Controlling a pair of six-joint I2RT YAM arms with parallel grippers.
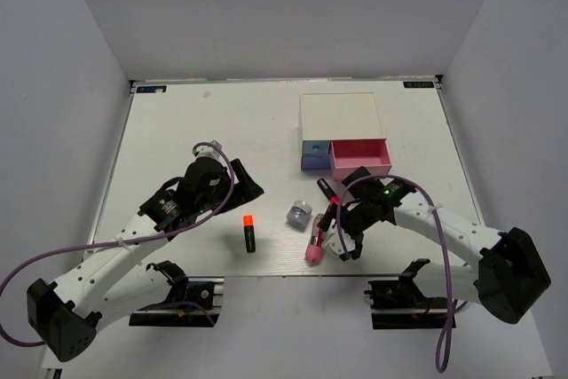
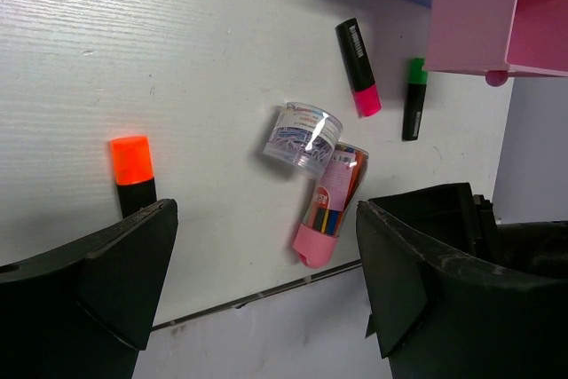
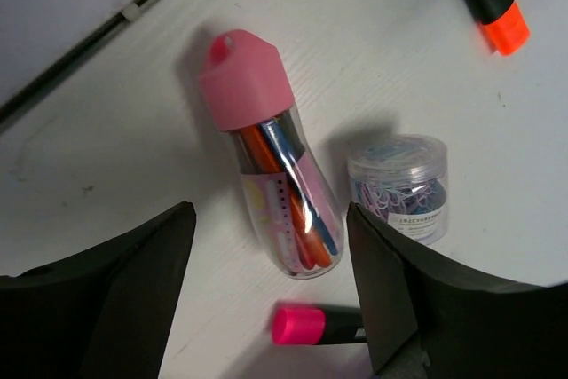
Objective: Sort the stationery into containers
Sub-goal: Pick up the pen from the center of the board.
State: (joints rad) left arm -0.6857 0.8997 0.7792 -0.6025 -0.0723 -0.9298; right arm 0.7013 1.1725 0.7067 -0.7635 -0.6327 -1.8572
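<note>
Right now pink-capped pen tube [image 3: 275, 193] lies flat on tabletop [image 1: 177, 130] nr the front edge. In the wrist view it shows betw. the spread fingers of right pincer [image 3: 271, 303], which is open w/ nothing held. Clear round clip tub [image 3: 398, 185] sits just beside the tube. Pink marker [image 3: 311, 324] & green marker [image 2: 414, 99] lie nr the cabinet [image 1: 342, 115]; its pink drawer [image 1: 360, 159] is pulled out, blue drawer [image 1: 314, 155] left of it. Orange marker [image 1: 249, 232] lies apart, further left. Left pincer [image 2: 266, 290] is wide open too, empty, orange marker by one finger.
</note>
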